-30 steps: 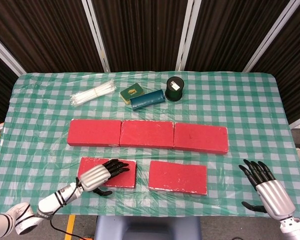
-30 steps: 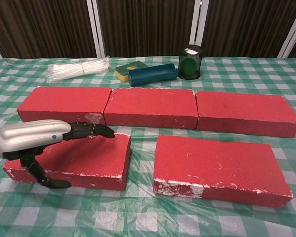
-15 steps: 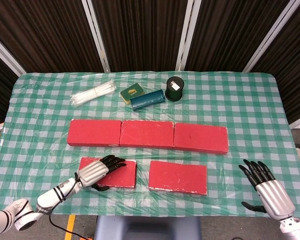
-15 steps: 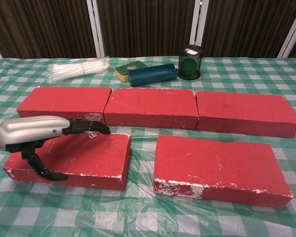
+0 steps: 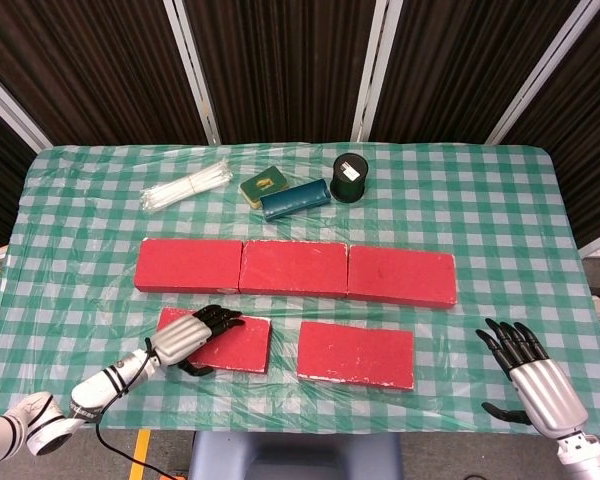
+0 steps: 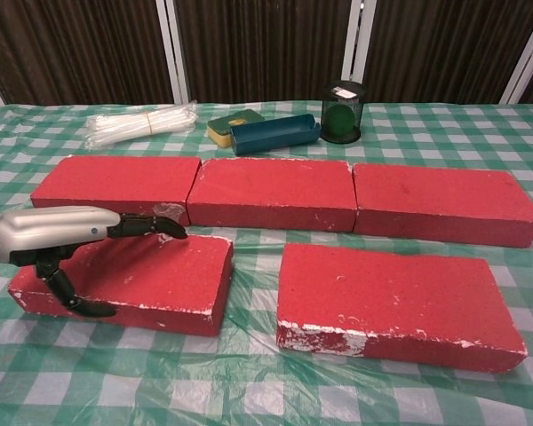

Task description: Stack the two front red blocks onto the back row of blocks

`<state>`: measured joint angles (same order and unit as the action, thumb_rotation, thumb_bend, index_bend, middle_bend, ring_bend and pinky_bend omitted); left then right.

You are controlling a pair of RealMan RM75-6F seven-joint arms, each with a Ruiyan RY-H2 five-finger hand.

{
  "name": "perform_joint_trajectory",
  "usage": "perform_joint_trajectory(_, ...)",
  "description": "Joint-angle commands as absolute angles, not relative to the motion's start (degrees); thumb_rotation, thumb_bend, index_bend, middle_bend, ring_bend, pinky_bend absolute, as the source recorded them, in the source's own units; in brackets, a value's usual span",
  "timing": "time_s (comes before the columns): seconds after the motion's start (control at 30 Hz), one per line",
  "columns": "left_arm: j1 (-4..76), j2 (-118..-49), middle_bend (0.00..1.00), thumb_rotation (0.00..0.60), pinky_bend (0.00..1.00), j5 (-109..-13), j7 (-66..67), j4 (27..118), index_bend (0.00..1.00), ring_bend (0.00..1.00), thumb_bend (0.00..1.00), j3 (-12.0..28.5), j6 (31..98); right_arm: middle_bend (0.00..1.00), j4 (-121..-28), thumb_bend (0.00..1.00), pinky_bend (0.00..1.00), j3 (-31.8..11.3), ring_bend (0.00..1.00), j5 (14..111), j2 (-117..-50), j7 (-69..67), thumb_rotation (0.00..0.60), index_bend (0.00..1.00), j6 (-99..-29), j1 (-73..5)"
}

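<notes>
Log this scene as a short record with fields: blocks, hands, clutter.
back row: three red blocks end to end
front left block: lying flat, ahead of the row, not stacked
front right block: flat, untouched
left hand: fingers over the front left block's top, thumb at its near face
right hand: open, off to the right, holding nothing
clutter: white sticks, sponge, blue case, dark can at the back
</notes>
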<state>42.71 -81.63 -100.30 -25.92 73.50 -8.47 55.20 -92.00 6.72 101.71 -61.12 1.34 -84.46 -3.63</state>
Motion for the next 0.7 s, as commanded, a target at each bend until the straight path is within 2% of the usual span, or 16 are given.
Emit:
perform_joint_trajectory(0.03,42.9,-81.6,0.0,0.6,0.02,-99.9,-25.9,73.2,0.0,0.0,0.28,-8.5,55.0,0.0,-92.1,0.1,0.0,6.8,0.0,101.7,-61.2,1.5,0.6,0.0,-84.3,-3.7)
perform_joint_trajectory(0.13,42.8,-81.6,0.0,0.6,0.16,-99.8,-25.9,72.9,0.0,0.05,0.27,-8.5,55.5,0.0,-92.1,0.1,0.0,6.8,0.0,101.8,-61.2,1.6,0.6,0.0,-84.2,-3.7)
perform_joint_trajectory(0.3,42.7,-81.5,0.0,0.6,0.47,-99.7,-26.1,72.7,0.0,0.27,0.27,-8.8,56.0,0.0,-92.1,0.1,0.0,6.9,0.0,102.0,-61.2,1.6,0.6,0.0,-84.0,-3.8)
perform_joint_trajectory(0.4,42.7,-81.1,0.0,0.6,0.58,-99.5,-26.3,73.0,0.0,0.36,0.27,-8.9,56.2,0.0,-92.1,0.1,0.0,7.1,0.0,102.1,-61.1,1.5,0.6,0.0,-84.1,-3.8)
perform_joint_trajectory(0.5,42.5,-80.4,0.0,0.6,0.62,-99.5,-25.8,73.6,0.0,0.39,0.27,-8.7,57.2,0.0,-92.1,0.1,0.0,7.1,0.0,102.3,-61.0,1.2,0.6,0.0,-84.3,-3.7)
perform_joint_trajectory(0.7,42.3,-77.6,0.0,0.6,0.62,-99.3,-23.2,76.9,0.0,0.4,0.27,-6.9,60.5,0.0,-92.1,0.1,0.0,7.2,0.0,102.3,-60.8,0.9,0.6,0.0,-84.4,-3.7)
